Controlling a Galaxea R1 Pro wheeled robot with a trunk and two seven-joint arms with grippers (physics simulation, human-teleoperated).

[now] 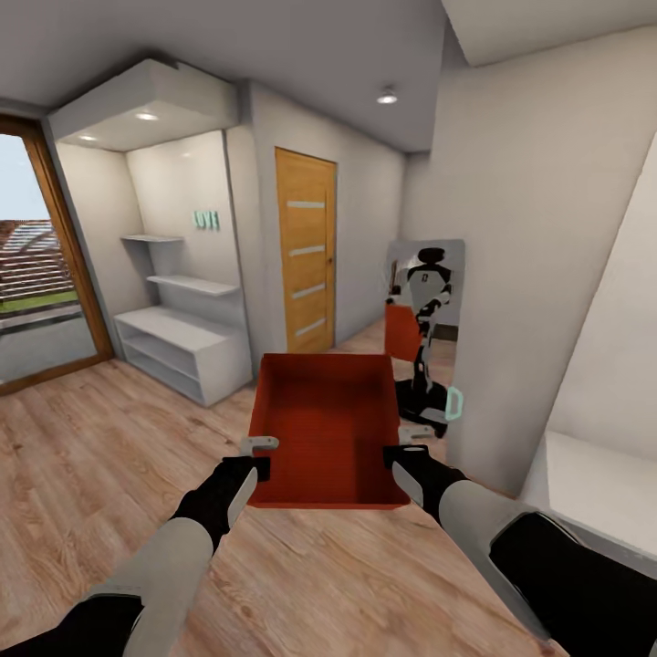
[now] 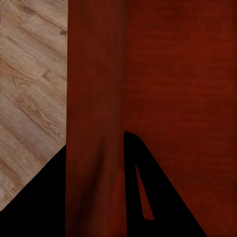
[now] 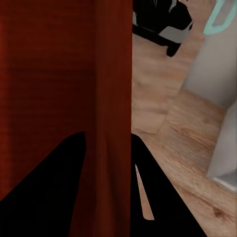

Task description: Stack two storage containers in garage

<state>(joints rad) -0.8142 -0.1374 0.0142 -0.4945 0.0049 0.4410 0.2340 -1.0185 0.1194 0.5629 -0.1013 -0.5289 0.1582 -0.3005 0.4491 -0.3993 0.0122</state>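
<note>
The storage container point(image 1: 330, 429) looks like matt, smooth orange-red plastic. The plank floor point(image 1: 109, 456) shows light grained wood with slight sheen; the door point(image 1: 306, 251) is warm varnished wood.

The hallway is evenly bright — recessed ceiling lights point(image 1: 388, 96) glow overhead and daylight comes through the glass door point(image 1: 36, 274) at the side. Shadows are faint and soft. The head view bends straight walls near its edges, a wide-angle stretch. Both wrist views are dimmer — the claw fingers point(image 2: 148, 197) read as flat black silhouettes, and surfaces look slightly soft and grainy.
</note>
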